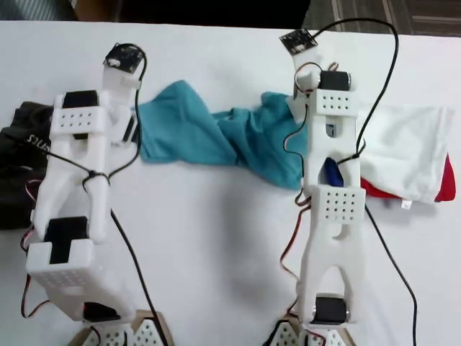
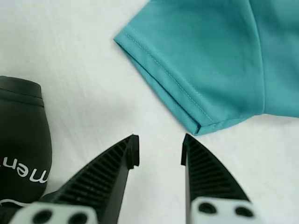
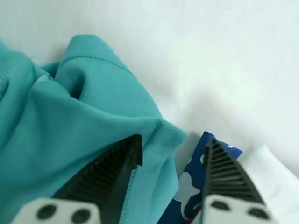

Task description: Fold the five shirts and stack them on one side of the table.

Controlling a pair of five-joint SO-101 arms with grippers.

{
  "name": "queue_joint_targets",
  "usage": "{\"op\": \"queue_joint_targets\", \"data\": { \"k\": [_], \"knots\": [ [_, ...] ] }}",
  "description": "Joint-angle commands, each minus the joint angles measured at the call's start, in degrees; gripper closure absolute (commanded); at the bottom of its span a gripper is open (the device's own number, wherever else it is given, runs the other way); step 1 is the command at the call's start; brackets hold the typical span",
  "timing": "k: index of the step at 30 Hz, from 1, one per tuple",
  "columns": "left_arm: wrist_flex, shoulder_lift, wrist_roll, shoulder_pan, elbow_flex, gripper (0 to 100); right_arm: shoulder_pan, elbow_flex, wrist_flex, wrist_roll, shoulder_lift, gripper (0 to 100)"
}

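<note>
Progress: early, we judge, with the teal shirt (image 1: 209,133) twisted and unfolded mid-surface (image 1: 216,245) | black shirt (image 1: 21,144) left; white shirt (image 1: 410,148) over red shirt (image 1: 448,180) right | left gripper (image 2: 159,151) spread beside teal sleeve | right gripper (image 3: 173,154) spread over teal hem and blue shirt (image 3: 196,172)

Bright, even light from above — the white table (image 1: 216,238) glares, shadows faint and soft-edged.

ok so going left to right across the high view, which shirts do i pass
black shirt → teal shirt → white shirt
</note>
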Motion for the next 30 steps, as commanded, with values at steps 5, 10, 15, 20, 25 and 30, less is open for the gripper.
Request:
{"op": "queue_joint_targets", "data": {
  "k": [5, 10, 15, 20, 25, 30],
  "knots": [
    [-0.6, -4.0, 0.0, -0.5, -0.1, 83, 0.7, -4.0, -0.7, 0.4, -0.6, 95.1],
    [-0.6, -4.0, 0.0, -0.5, -0.1, 83, 0.7, -4.0, -0.6, 0.4, -0.8, 97.8],
    [-0.5, -4.0, 0.0, -0.5, -0.1, 83, 0.8, -4.1, 0.3, 0.4, -1.3, 97.8],
    [-0.5, -4.0, 0.0, -0.5, -0.1, 83, 0.3, -8.9, 4.5, 0.4, -4.4, 97.8],
    [-0.7, -4.0, 0.0, -0.5, -0.1, 83, 0.2, -15.6, 10.3, 0.4, -7.1, 97.8],
    [-0.5, -4.0, 0.0, -0.5, -0.1, 83, 0.1, -17.5, 14.5, -0.1, -8.0, 97.8]
  ]
}}
